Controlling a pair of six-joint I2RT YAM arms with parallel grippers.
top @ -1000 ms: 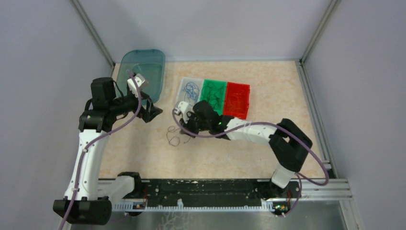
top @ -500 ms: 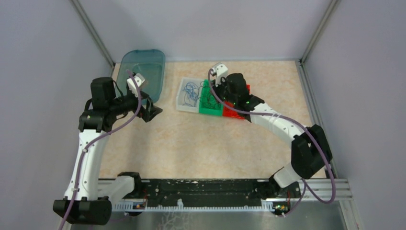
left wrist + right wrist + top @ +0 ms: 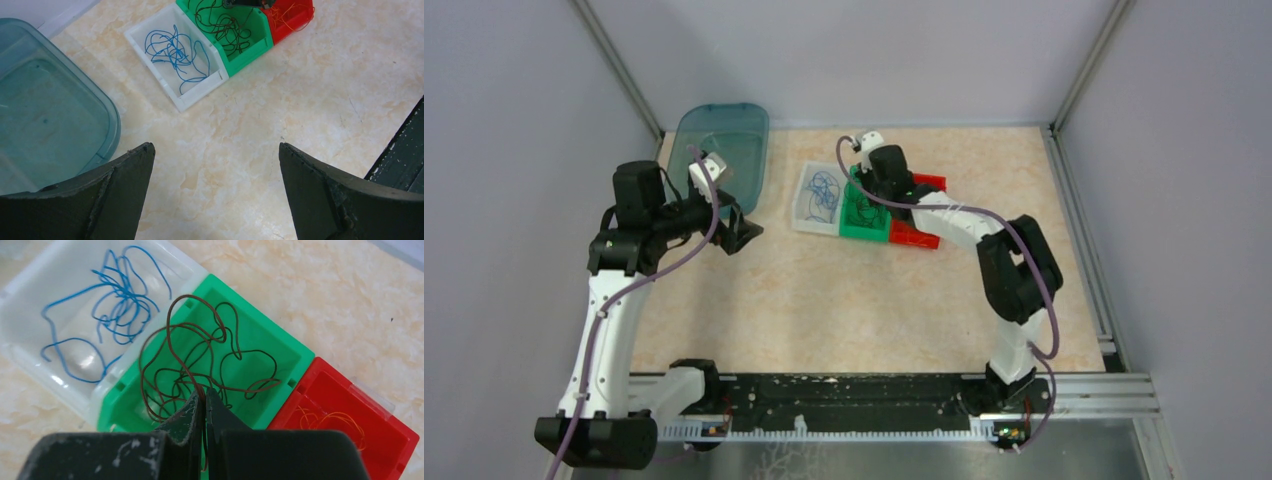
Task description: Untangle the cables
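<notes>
Bins [image 3: 265, 332] hold blue cables [image 3: 118, 307], brown cables [image 3: 170, 347] and orange cables [image 3: 325, 422] separately.

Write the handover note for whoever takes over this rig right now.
Left gripper: open, hovering near the teal translucent tub.
Right gripper: shut on the thin dark brown wires, over the green plastic bin.
Thin blue wires lie in the white plastic bin, thin orange wires in the red plastic bin.
Done: colours look sorted by bin.
Left: probably release the brown wires into the green bin.
</notes>
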